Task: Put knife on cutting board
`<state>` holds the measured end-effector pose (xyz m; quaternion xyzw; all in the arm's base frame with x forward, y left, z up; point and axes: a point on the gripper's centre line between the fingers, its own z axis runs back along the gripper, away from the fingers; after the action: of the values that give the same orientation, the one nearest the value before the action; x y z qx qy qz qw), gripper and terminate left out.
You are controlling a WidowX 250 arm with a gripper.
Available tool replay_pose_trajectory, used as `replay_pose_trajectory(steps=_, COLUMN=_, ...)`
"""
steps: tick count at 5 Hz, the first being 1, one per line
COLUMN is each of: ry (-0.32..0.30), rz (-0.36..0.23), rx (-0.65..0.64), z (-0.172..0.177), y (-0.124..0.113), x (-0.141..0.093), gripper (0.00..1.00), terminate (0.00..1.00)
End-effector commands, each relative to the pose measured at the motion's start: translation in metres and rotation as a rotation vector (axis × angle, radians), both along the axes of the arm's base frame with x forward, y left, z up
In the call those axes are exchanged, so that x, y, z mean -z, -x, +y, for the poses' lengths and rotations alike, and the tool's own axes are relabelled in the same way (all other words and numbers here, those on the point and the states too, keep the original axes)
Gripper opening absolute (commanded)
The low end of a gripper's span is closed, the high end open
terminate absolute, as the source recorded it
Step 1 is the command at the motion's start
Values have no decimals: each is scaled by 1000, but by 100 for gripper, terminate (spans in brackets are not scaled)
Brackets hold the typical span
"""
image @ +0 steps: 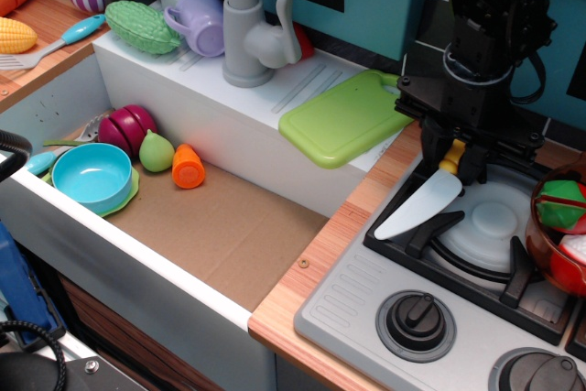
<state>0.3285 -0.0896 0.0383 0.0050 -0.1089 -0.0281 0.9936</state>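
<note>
Single view: end effector [450, 155] clamped on the knife [423, 200] at its yellow handle, blade angled down-left over the stove grate [430, 235], apparently clear of it. Cutting board [346, 118] lies just left on the sink ledge, bare. Faucet [249, 34] behind it; red bowl [557, 244] at right.

counter [302, 295] | carries stove [439, 318] | cutting board [343, 119] (on ledge)

A lime-green cutting board [346, 119], a yellow-handled, pale-bladed knife [423, 203], and a black claw [455, 155].
</note>
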Motion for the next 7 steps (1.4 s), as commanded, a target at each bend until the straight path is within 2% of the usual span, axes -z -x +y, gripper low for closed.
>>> replay_pose_trajectory(steps=1, ry=-51, rz=28, rx=7, z=22, y=1, x=-27, gripper=0, terminate=0)
replay_pose_trajectory(steps=2, ry=-108, rz=58, rx=17, z=38, y=0, x=-34, gripper=0, terminate=0)
replay_pose_trajectory(steps=3, ry=-116, rz=65, rx=48, z=51, y=-4, x=-37, gripper=0, terminate=0)
replay_pose_trajectory(steps=5, ry=-167, rz=26, rx=107, z=79, y=-12, x=-25, gripper=0, terminate=0)
replay_pose_trajectory(steps=7, ry=-203, rz=-11, rx=177, z=100, y=-32, x=-15, gripper=0, terminate=0)
